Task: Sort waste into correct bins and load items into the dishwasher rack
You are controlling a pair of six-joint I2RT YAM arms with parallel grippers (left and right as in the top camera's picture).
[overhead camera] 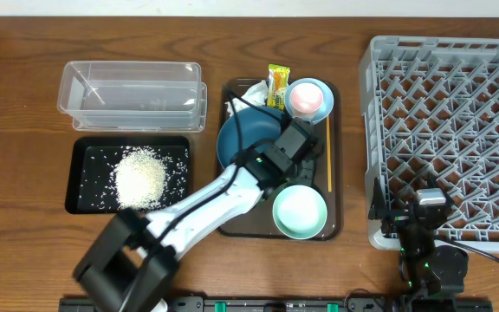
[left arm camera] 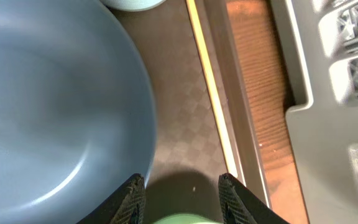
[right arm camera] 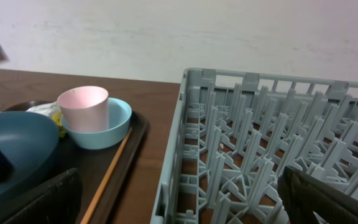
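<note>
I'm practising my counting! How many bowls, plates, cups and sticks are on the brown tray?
Bowls: 2, the near bowl and the far bowl
Plates: 1, the dark-blue plate
Cups: 1, the pink cup, sitting in the far bowl
Sticks: 1, the orange stick
Total: 5

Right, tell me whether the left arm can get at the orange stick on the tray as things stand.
Probably yes. The left gripper is open just above the tray, beside the stick, with nothing lying over it. The stick lies along the tray rim, though, which may make pinching awkward.
</note>
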